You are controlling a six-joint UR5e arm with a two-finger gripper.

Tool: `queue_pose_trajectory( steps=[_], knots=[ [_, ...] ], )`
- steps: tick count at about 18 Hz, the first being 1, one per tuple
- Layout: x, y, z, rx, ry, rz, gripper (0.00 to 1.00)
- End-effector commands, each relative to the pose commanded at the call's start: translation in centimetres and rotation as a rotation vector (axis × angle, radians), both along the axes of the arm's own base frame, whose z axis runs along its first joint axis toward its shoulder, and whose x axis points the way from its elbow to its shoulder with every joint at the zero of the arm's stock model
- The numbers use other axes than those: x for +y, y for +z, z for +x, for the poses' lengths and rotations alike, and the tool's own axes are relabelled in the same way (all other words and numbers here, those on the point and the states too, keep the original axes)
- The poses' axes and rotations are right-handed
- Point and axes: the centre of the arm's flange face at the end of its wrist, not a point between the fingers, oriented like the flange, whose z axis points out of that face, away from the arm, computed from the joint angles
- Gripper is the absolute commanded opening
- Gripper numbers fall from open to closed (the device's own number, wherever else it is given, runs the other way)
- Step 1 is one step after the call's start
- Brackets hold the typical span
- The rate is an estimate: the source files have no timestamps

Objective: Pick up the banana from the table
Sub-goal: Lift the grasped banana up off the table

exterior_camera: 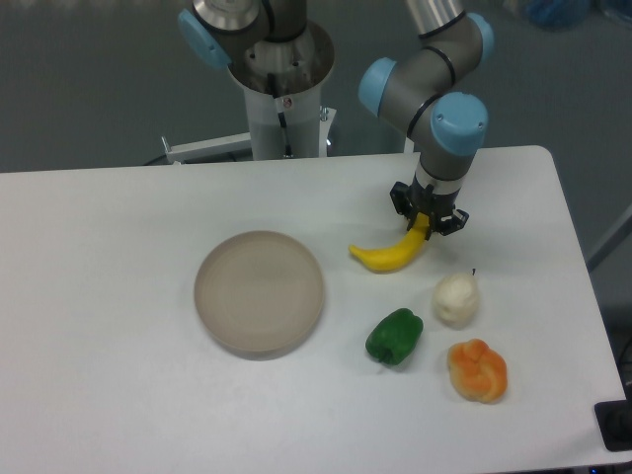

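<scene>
The white bench (118, 257) with rounded corners takes up most of the view, and everything sits on it. The UR5e arm (434, 79), grey with light-blue joint caps, reaches down from the back toward the right half of the bench. The round grey plate (259, 292) is the landmark here, sitting a bit left of centre.

Right of the plate is the banana (387, 255), bright yellow and curved, with its narrow end pointing back toward the plate and its far tip angled up and away. The end effector (429, 219) is clamped shut on that far tip, black fingers pinching it from both sides. Can't really tell from this angle whether the plate-side end of the banana is touching the bench or just off it.

Further right of the plate and nearer the front edge there's a green pepper (394, 336), close to the plate's right rim. Beyond it, a whitish garlic-looking bulb (455, 300) sits just below the banana's held end. Farthest from the plate is a lumpy orange item (477, 370), near the bulb.
</scene>
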Motion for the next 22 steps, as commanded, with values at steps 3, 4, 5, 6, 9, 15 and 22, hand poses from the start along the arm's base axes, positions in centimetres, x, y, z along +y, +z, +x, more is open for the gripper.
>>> queue_pose_trajectory(
  steps=[3,4,5,6,9,15,22],
  knots=[
    [0.8,2.3,-1.2,0.045,-0.006,0.018,0.24],
    [1.3,3.2,-1.6,0.06,-0.009,0.025,0.24],
    [1.6,4.2,-2.0,0.078,-0.013,0.033,0.24],
    [2.4,5.1,-2.1,0.085,-0.024,0.043,0.24],
    [4.7,8.7,-2.9,0.102,-0.042,0.054,0.24],
    [8.2,14.0,-3.5,0.159,-0.057,0.101,0.24],
    [14.5,16.1,-3.1,0.207,-0.087,0.15,0.24]
  ],
)
